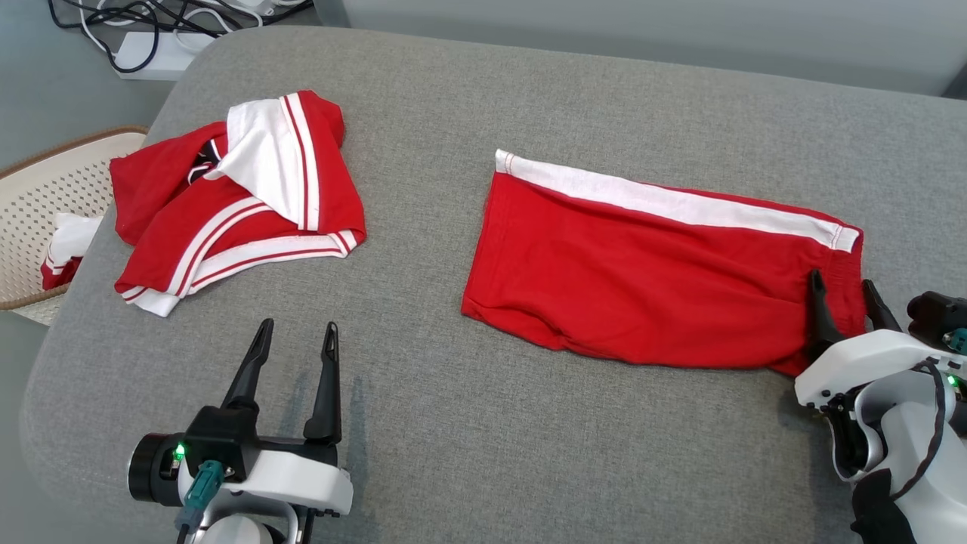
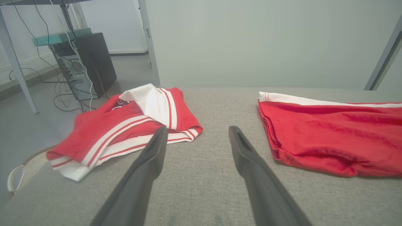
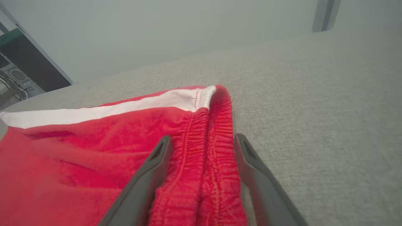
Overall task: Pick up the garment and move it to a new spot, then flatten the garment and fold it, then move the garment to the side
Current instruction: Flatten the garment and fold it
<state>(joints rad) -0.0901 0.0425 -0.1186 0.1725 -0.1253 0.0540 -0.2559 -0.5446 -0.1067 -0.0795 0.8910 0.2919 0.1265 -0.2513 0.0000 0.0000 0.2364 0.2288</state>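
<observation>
The garment, red shorts with a white side stripe, lies flat and folded lengthwise on the grey cushioned surface, right of centre. My right gripper stands open at the shorts' right end, its fingers straddling the elastic waistband; nothing is pinched. Over bare fabric at the lower left, my left gripper is open and holds nothing. In the left wrist view the shorts lie to the right of its fingers.
A second red and white garment lies crumpled at the back left, also in the left wrist view. A woven basket with clothing stands off the left edge. Cables and a power strip lie on the floor behind.
</observation>
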